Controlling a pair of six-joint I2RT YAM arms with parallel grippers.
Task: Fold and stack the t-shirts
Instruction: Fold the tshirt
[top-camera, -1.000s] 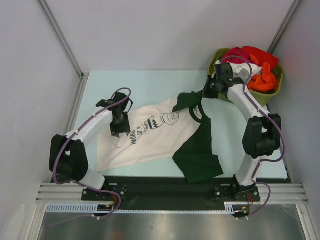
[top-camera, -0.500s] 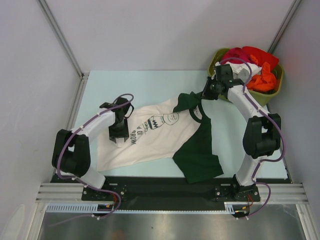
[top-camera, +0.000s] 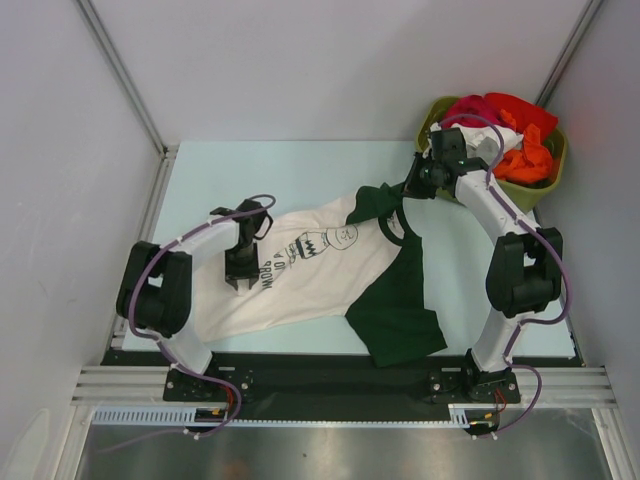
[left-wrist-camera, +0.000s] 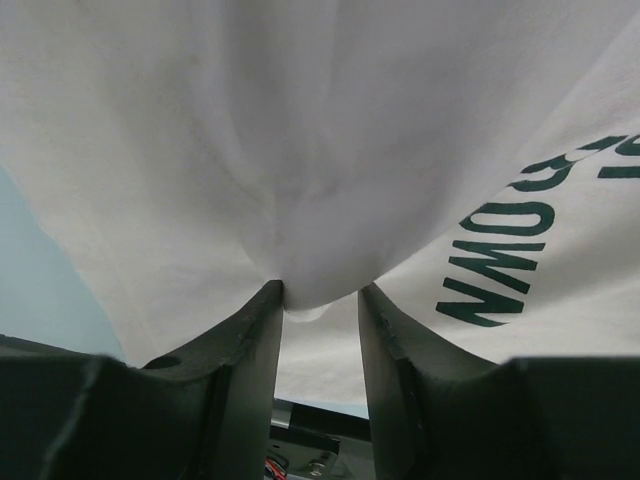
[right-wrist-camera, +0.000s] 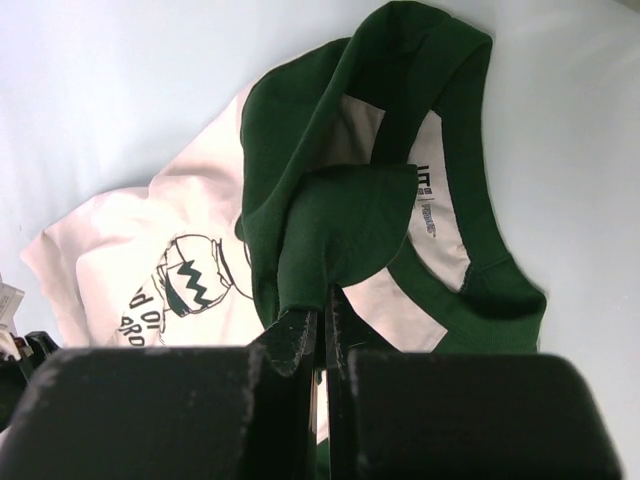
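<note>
The pale table (top-camera: 300, 170) carries one t-shirt (top-camera: 300, 285), spread face up in front of the two arms but rumpled. Its cream body lies to the left, and its dark green sleeves and collar are bunched to the right and far side. At the far right corner an olive tub (top-camera: 424, 125) holds red and orange garments (top-camera: 510, 135), apart from the shirt. The right gripper (right-wrist-camera: 322, 318) is pinched fully closed on a flap of the dark green sleeve (right-wrist-camera: 350, 230) beside the collar, lifting it slightly. The left gripper (left-wrist-camera: 320, 295) is at the cream body near the black lettering (left-wrist-camera: 500, 270), jaws at a middling gap with a raised ridge of cloth between the closing fingers, not yet nipped. Assessment: the garment is light, limp and unbreakable, will sag and drag across the surface, and a thin pinch may slip or catch only the top layer. Holds belong at seams, shoulders and hem corners, taken through both layers. Nothing is folded or stacked yet.
</note>
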